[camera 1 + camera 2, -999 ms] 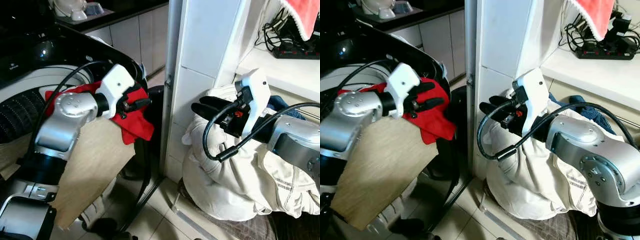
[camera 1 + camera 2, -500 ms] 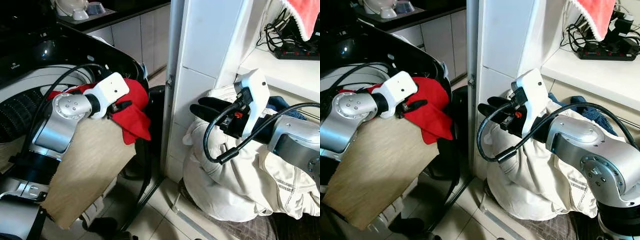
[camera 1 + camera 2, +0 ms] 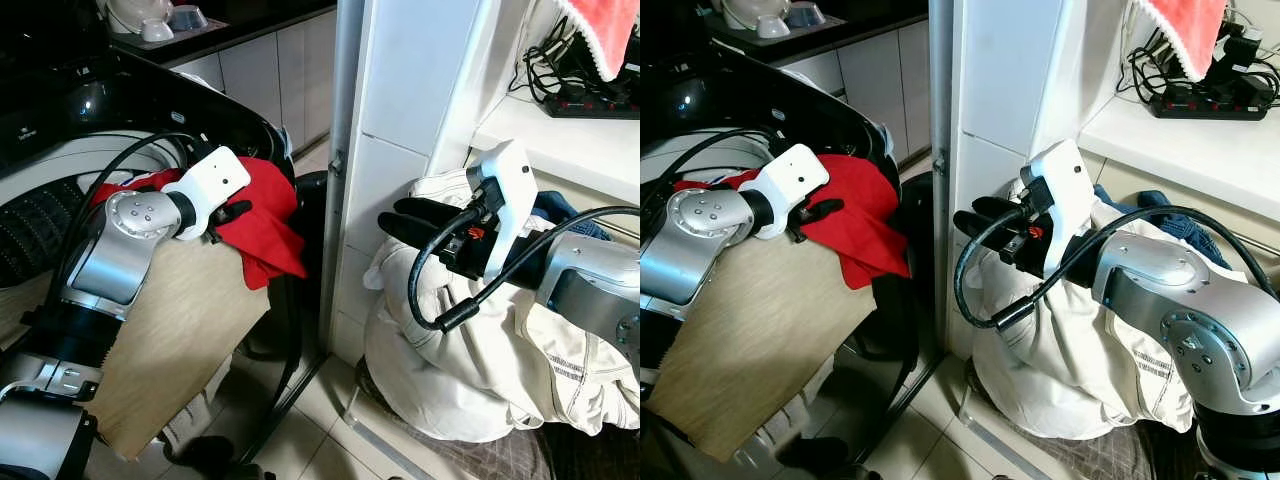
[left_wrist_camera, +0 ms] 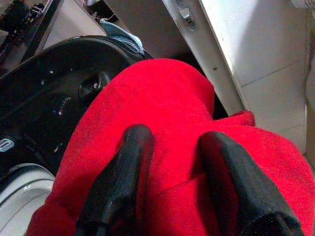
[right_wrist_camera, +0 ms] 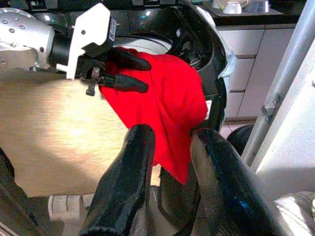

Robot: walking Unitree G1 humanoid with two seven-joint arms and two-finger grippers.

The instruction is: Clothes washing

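Note:
My left gripper (image 3: 238,210) is open against a red cloth (image 3: 265,225) at the right rim of the black washing machine (image 3: 120,90). The cloth hangs down over the rim, its lower corner in front of a tan wood-grain panel (image 3: 170,330). In the left wrist view the two black fingers (image 4: 123,167) press into the red cloth (image 4: 167,98). My right gripper (image 3: 388,218) hovers open and empty in front of a heap of cream-white laundry (image 3: 470,350). It points toward the washer, and its wrist view looks at the red cloth (image 5: 172,108).
A white tiled pillar (image 3: 400,100) with a metal edge strip stands between the washer and the laundry heap. A blue garment (image 3: 555,208) lies behind the heap. A power strip (image 3: 590,100) is on the shelf at right, and a pink towel hangs above it. Bowls (image 3: 150,20) sit on the counter behind.
My left gripper has drawn back toward the washer and turned downward with its open fingers against the red cloth. The right gripper has drifted slightly left.

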